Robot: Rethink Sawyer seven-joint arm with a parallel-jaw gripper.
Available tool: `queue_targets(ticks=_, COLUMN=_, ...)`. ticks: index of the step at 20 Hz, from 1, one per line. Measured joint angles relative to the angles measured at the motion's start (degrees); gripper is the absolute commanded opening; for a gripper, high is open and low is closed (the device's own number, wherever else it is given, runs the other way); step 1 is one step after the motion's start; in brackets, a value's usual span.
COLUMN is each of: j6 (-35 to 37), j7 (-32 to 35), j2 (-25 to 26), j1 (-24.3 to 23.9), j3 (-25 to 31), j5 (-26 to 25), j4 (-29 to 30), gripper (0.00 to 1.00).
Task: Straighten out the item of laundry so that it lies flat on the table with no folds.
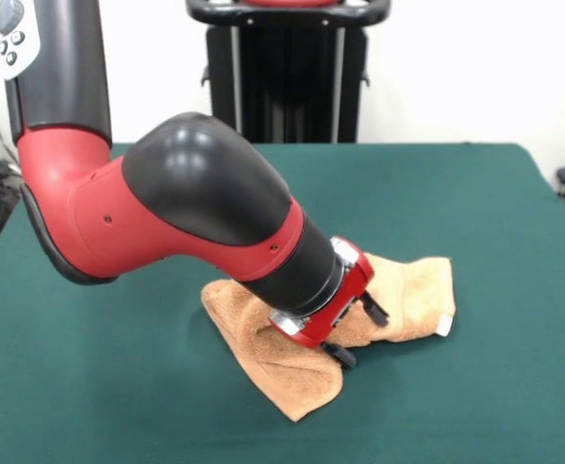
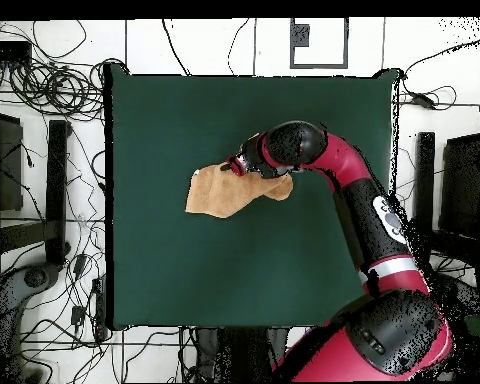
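Towel [image 1: 413,290]: orange-tan terry cloth, looking nubby and matt, small white tag at one corner | Surface [image 1: 476,203]: showing as plain dark green felt-like cloth, matt, smooth | Arm [image 1: 215,208]: appearing as glossy red and black moulded shells, catching soft highlights | Tool [image 1: 357,332]: black fingers looking matt, red collar with metal-looking ring

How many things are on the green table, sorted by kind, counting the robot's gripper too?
Towels: 1, the orange-tan towel, still folded on the table
Tags: 1, the white tag on the towel
Grippers: 1, the gripper at the towel
Total: 3
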Motion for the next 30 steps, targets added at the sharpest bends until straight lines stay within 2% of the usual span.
queue_targets(ticks=25, j6=-2.29, j7=0.0, j2=0.2, j1=-0.44, j3=0.46, j5=-0.02, j4=1.1, gripper=1.0)
queue_targets(ticks=26, j6=-3.12, j7=0.0, j2=0.19, j1=-0.57, j3=0.47, j5=-0.08, j4=1.46, gripper=0.0)
queue_targets(ticks=30, j6=-4.37, j7=0.0, j2=0.19, j1=-0.69, j3=0.48, j5=-0.1, j4=2.06, gripper=0.0)
